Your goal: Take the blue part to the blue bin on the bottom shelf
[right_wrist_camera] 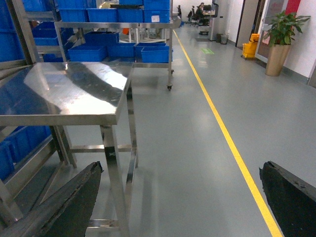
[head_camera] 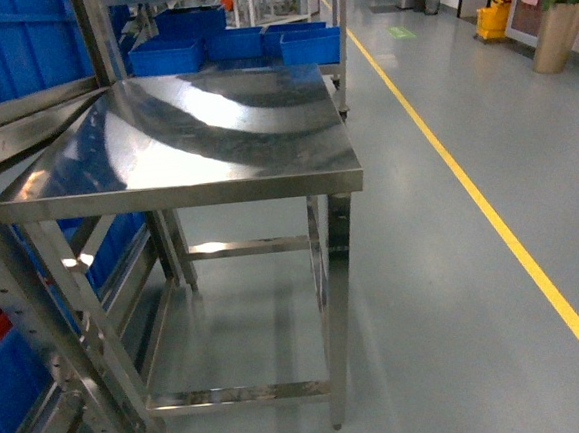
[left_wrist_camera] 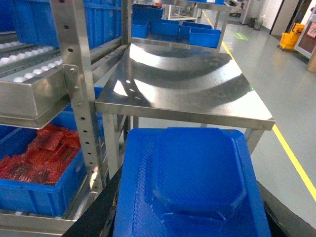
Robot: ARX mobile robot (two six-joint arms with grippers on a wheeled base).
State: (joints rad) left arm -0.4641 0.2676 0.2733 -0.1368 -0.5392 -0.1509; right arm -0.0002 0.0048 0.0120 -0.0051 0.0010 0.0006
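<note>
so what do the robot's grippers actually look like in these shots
Only the wrist views show them. The right gripper has two broad black fingers with rough, worn-looking edges. Of the left gripper, only dark finger edges show beside a blue part. No cables or markings are visible.

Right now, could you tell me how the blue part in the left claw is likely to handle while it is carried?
The blue part looks like moulded plastic with a raised centre, so probably stiff and light for its size. It is broad and flat, so it may tilt if held at one edge. Its smooth surface may allow slipping if held loosely.
</note>
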